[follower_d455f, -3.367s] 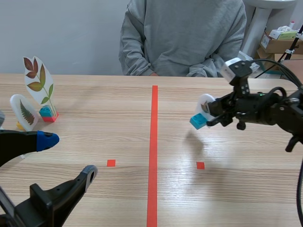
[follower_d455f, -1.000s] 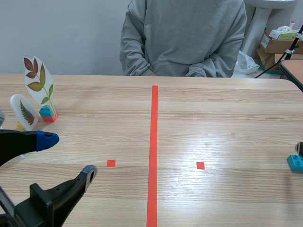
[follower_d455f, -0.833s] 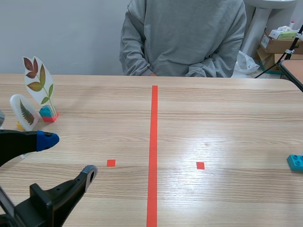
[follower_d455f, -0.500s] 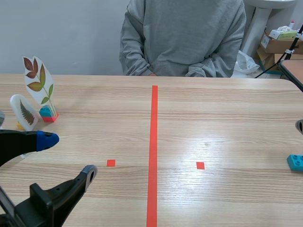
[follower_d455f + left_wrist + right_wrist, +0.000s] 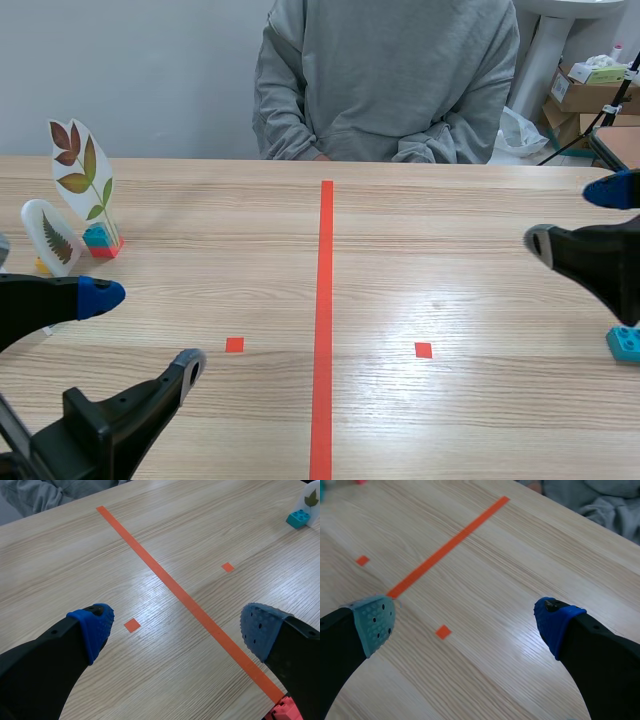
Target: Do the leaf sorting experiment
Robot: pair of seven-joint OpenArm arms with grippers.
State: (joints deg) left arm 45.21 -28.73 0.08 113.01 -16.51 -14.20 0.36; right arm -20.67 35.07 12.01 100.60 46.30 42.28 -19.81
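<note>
Scene view: the tall leaf card (image 5: 82, 170) and the fern card (image 5: 52, 237) stand just beside each other near the tabletop's (image 5: 450, 260) left edge. The third card (image 5: 311, 500) is at the right edge, and only its teal block (image 5: 625, 342) shows here.
Left gripper (image 5: 143, 330): fingers spread wide and holding nothing, raised over the near left corner.
Right gripper (image 5: 575, 215): fingers also apart and empty, raised by the right edge near the teal block.
Step in hand: probably choosing the next card to sort across the red tape line (image 5: 323, 300).
Doing it well: close on the block base, not the thin card. Keep the card upright and set it well apart from its neighbours.
Look of tall leaf card: a pale oval with red-brown and green leaflets on one stem, upright on a red-and-teal base.
Look of fern card: smaller, with one dark frond, on a yellow base.
Look of third card: a dark green leaf, partly seen from the left wrist.
</note>
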